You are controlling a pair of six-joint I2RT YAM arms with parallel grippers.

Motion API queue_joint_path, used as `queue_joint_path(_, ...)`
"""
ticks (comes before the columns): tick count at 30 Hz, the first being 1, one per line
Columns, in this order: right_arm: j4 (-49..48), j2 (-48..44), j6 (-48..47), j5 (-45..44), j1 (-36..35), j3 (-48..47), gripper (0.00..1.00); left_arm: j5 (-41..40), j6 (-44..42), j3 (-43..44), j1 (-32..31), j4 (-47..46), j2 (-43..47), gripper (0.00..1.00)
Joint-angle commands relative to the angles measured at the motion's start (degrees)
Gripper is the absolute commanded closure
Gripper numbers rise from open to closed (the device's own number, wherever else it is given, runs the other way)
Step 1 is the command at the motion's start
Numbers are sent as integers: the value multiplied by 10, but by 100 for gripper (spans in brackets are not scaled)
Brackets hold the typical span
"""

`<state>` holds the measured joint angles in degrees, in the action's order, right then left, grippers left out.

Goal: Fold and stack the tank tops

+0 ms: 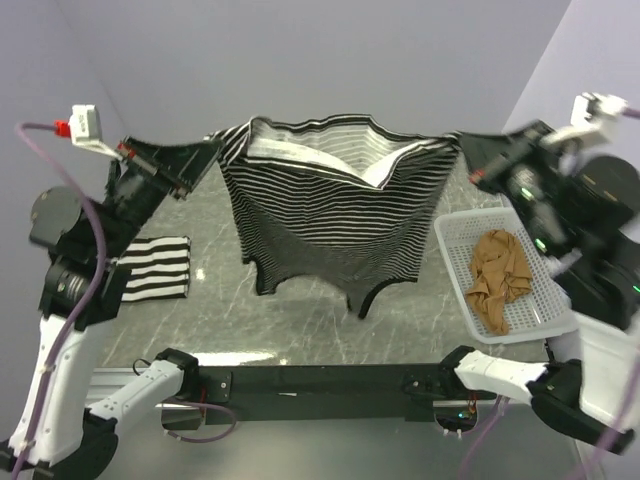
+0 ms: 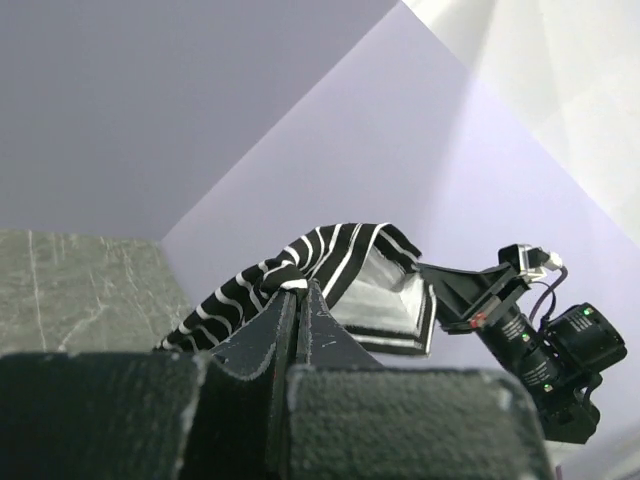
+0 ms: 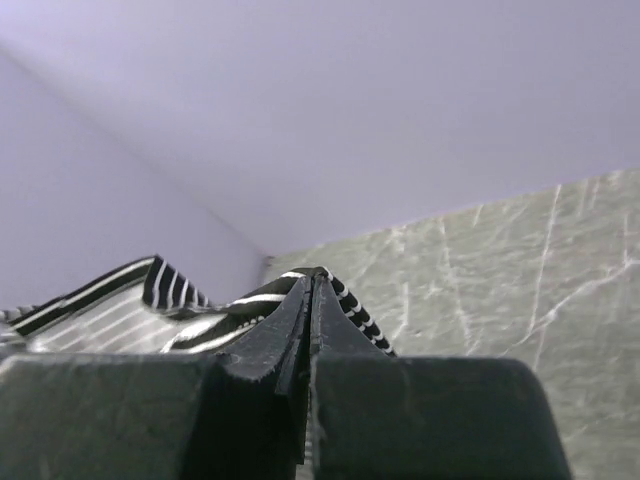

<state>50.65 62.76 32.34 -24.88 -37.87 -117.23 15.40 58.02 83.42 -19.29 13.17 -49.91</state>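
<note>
The long thin-striped tank top (image 1: pixel 335 225) hangs spread in the air over the middle of the table, its open edge up and its straps down near the tabletop. My left gripper (image 1: pixel 212 150) is shut on its upper left corner; the left wrist view shows the shut gripper (image 2: pixel 300 288) with striped cloth (image 2: pixel 330 255) pinched at the tips. My right gripper (image 1: pixel 462 148) is shut on the upper right corner, and the right wrist view shows that gripper (image 3: pixel 312 280) shut on the cloth (image 3: pixel 355 305). The bold black-and-white striped top (image 1: pixel 155 268) lies folded at the table's left. The tan-brown top (image 1: pixel 500 278) lies crumpled in the basket.
The white mesh basket (image 1: pixel 455 245) stands at the table's right edge, under my right arm. The grey marbled table (image 1: pixel 300 320) runs to the purple walls at the back and sides. The arms' black base bar (image 1: pixel 320 380) lies along the near edge.
</note>
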Motion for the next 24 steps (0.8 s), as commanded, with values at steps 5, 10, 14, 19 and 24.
queue_joint_path(5,-129,162,-67,232,137,15,100,74,63,7,67,-158,-177,99)
queue_joint_path(10,-165,297,-77,298,174,-121,100,195,149,109,139,-278,-342,99)
queue_joint_path(14,-166,362,-69,318,202,-246,100,250,189,246,186,-281,-426,99)
queue_joint_path(19,-215,314,-36,345,233,-171,100,271,175,266,224,-246,-405,99)
queue_joint_path(24,-267,184,-22,322,233,158,100,267,162,50,243,-248,-291,99)
